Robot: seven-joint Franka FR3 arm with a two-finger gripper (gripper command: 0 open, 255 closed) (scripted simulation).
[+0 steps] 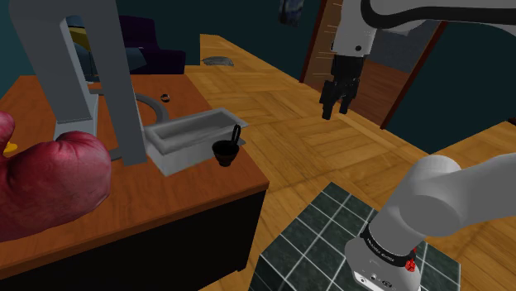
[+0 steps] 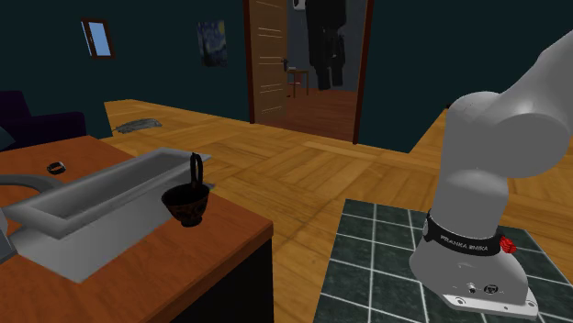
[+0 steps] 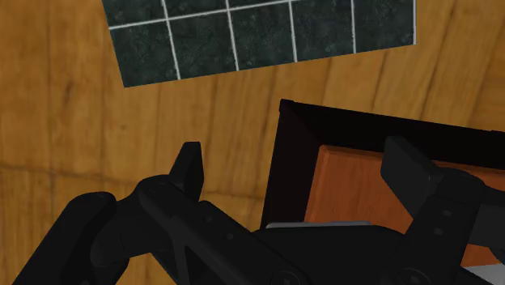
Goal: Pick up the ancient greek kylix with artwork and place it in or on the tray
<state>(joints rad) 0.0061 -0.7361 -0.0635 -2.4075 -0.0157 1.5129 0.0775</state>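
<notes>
The kylix (image 1: 225, 153) is a small black cup with an upright handle. It stands on the orange-brown table (image 1: 165, 198) close to the corner, right beside the end of the grey tray (image 1: 192, 131). In the second exterior view the kylix (image 2: 188, 204) sits against the tray (image 2: 83, 204), outside it. My gripper (image 1: 335, 109) hangs high over the wooden floor, well off the table towards the shoulder view's right, far from the cup. In the wrist view the gripper (image 3: 298, 166) is open with nothing between its fingers, above the table's corner (image 3: 340, 174).
A big dark-red rounded object (image 1: 50, 178) lies at the table's near left. A tall grey frame (image 1: 116, 74) stands to the left of the tray. A small dark ring (image 2: 57, 167) lies farther back. A dark tiled mat (image 1: 331, 240) holds the stand; a wooden doorway (image 2: 303, 64) opens beyond.
</notes>
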